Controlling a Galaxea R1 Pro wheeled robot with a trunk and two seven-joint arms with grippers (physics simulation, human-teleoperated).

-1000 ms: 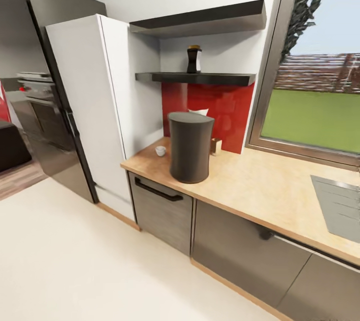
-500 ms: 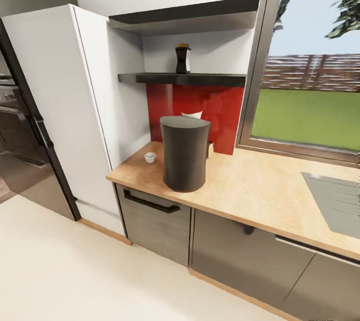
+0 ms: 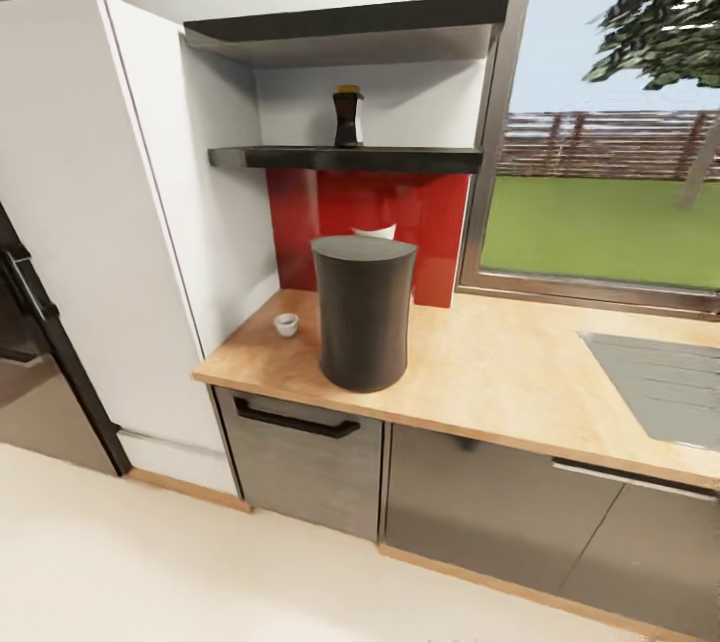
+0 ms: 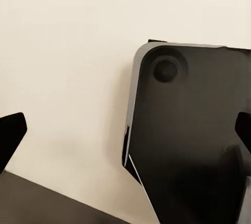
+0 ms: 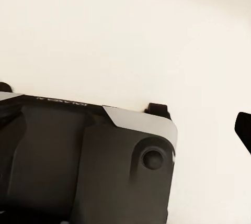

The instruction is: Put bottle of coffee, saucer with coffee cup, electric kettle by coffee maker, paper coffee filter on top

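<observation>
Clearly, at left-centre of the head view the small coffee cup (image 3: 287, 324) sits on the countertop (image 3: 500, 372), looking light and fragile. Right of it stands the coffee maker (image 3: 363, 312), upright. Above, on the kitchen shelf (image 3: 400, 159), the bottle of coffee (image 3: 347, 116) stands vertical; it seems light and rigid, best gripped round its middle. Both grippers are open.

Coffee maker (image 3: 363, 312) on the worktop (image 3: 500, 377); coffee cup (image 3: 286, 324) to its left; bottle of coffee (image 3: 347, 117) on the kitchen shelf (image 3: 345, 158) above; sink (image 3: 660, 387) far right.
</observation>
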